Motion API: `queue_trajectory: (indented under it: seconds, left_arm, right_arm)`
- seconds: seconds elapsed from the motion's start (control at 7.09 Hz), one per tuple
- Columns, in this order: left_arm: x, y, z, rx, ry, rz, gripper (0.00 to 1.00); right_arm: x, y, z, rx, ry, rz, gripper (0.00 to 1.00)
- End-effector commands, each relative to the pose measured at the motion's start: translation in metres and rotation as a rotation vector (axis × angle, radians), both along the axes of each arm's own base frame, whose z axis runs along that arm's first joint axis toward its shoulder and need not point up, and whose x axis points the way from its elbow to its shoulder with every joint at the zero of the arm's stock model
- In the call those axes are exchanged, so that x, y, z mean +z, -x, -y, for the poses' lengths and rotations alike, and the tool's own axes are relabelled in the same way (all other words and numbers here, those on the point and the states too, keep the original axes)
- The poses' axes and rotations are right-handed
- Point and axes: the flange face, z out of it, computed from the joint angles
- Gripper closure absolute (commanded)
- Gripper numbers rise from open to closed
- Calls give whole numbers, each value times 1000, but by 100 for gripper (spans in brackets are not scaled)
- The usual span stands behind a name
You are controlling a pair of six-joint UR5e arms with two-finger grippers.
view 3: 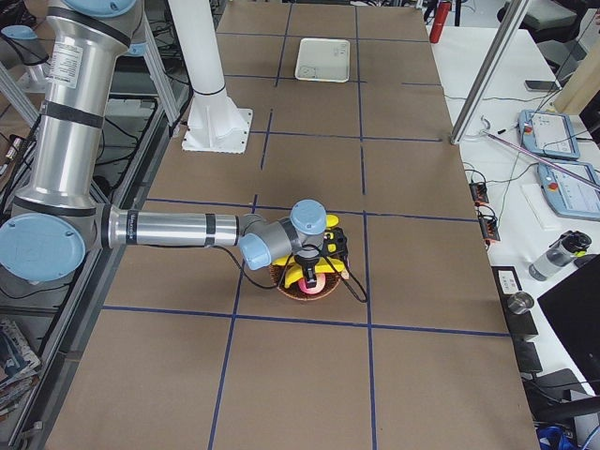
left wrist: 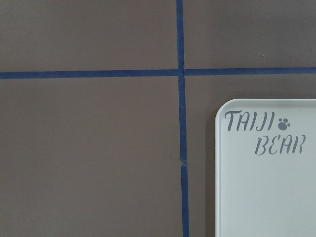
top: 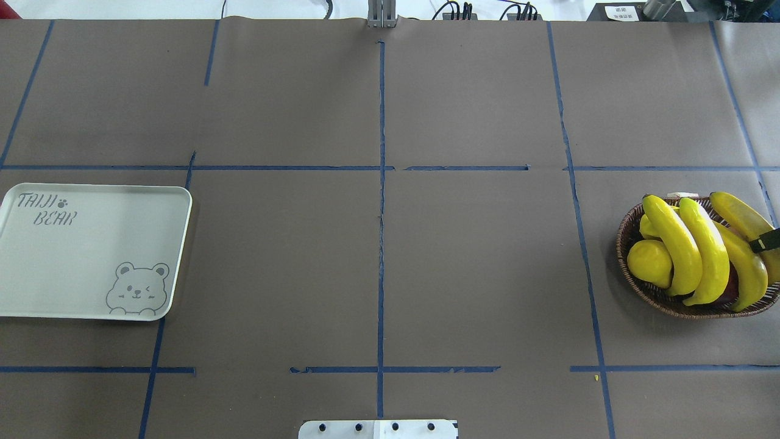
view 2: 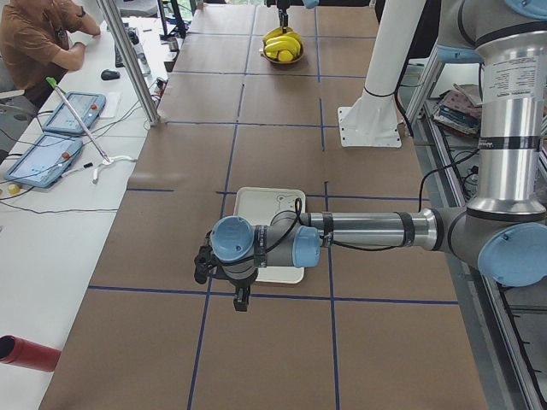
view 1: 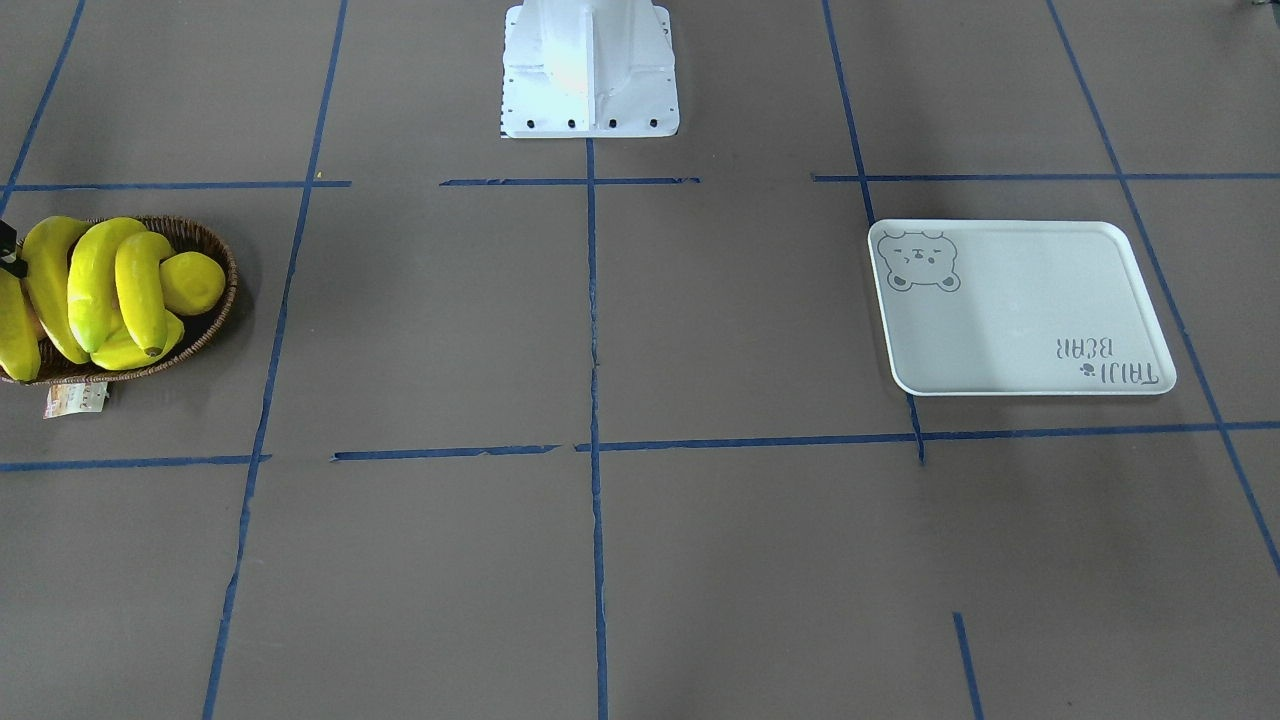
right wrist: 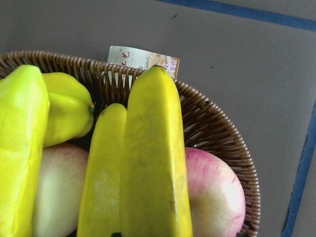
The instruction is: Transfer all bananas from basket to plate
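The main risk lies in the pile. The four bananas (top: 707, 250) lean on one another across the basket (top: 621, 244), so lifting one may drag a neighbour over the low rim or tip the light wicker. A smooth curved fruit gripped off its middle could also swing and slip on the long carry. The right fingers (top: 766, 242) hang over the right-hand banana, and only a dark tip shows, but they stand open and hold nothing. The left fingers (view 2: 242, 301) hover beside the plate (top: 91, 244) and show only from the side, so their opening cannot be judged. The basket sits at the right end of the tabletop (top: 475, 268). It also holds a lemon (top: 651, 262), a ribbed starfruit (right wrist: 66, 113) and two pink-blushed round fruits (right wrist: 217, 197) underneath, with a paper tag (right wrist: 143, 59) at its rim. The plate, well apart at the left end, carries no banana yet.
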Motion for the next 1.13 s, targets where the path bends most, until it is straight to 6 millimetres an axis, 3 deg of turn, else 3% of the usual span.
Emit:
queue_trajectory:
  seconds: [0.0, 0.28, 0.71, 0.99]
  left_arm:
    - [-1, 0, 1, 0, -2, 0, 0]
    - [-1, 0, 1, -1, -1, 0, 0]
    - [-2, 0, 3, -2, -2, 0, 0]
    - [-4, 0, 3, -3, -4, -1, 0]
  right_arm:
    - [3, -2, -3, 2, 7, -3, 20]
    - [2, -2, -3, 1, 3, -2, 21]
    - [-3, -6, 1, 13, -7, 2, 62]
    - [-5, -20, 4, 45, -9, 5, 77]
